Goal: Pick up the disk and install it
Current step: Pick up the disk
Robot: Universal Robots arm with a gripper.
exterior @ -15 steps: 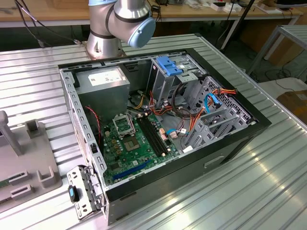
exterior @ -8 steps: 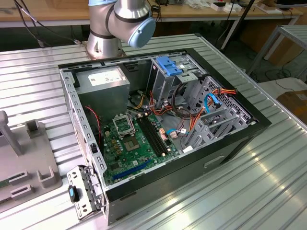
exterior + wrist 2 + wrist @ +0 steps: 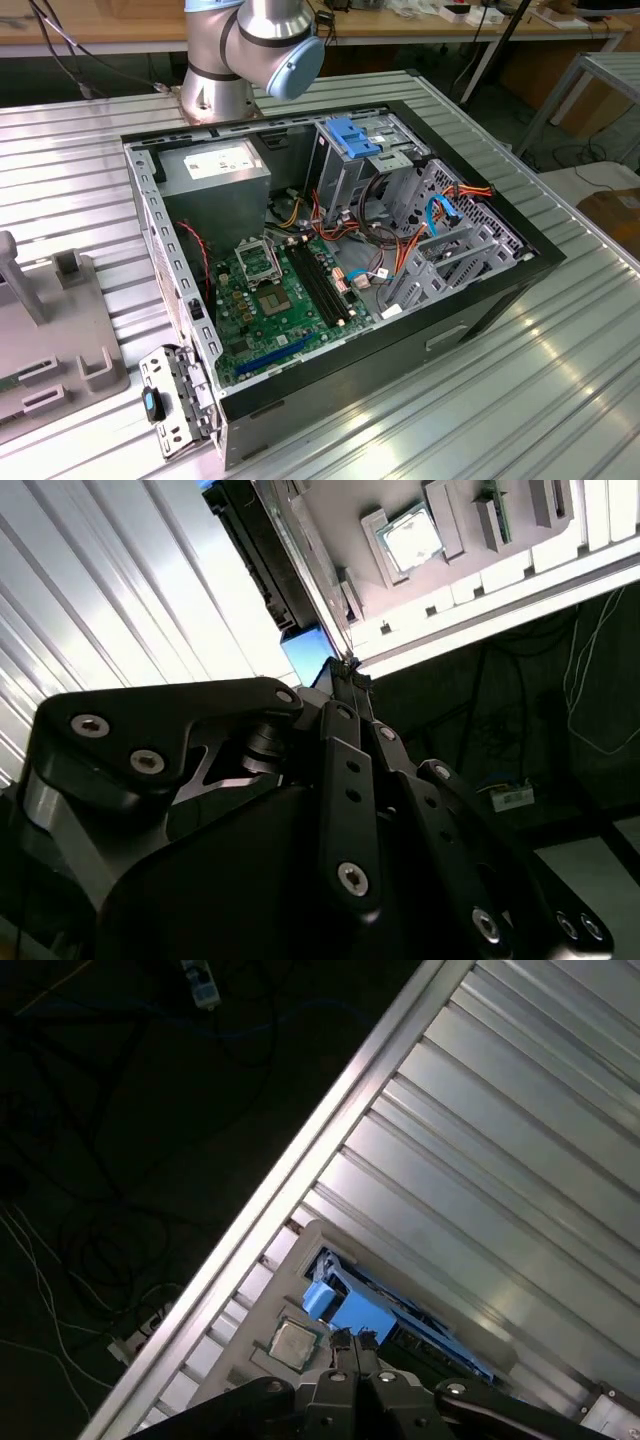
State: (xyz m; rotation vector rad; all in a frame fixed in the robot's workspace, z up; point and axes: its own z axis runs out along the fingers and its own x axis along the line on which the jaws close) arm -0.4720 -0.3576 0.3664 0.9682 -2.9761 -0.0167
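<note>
hovering gripper (image 3: 352, 1339) near disk (image 3: 348, 1310) edge

A ribbed metal table (image 3: 540, 400) carries an open computer case (image 3: 340, 375), the arm's base (image 3: 212, 100) and a grey holder tray (image 3: 100, 345).

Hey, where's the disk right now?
In the first wrist view the disk sits right in front of the hand, at the grey tray near the edge of the table, next to a square chip.

Matt black tool (image 3: 346, 668), glossy metal table (image 3: 560, 400)
</note>
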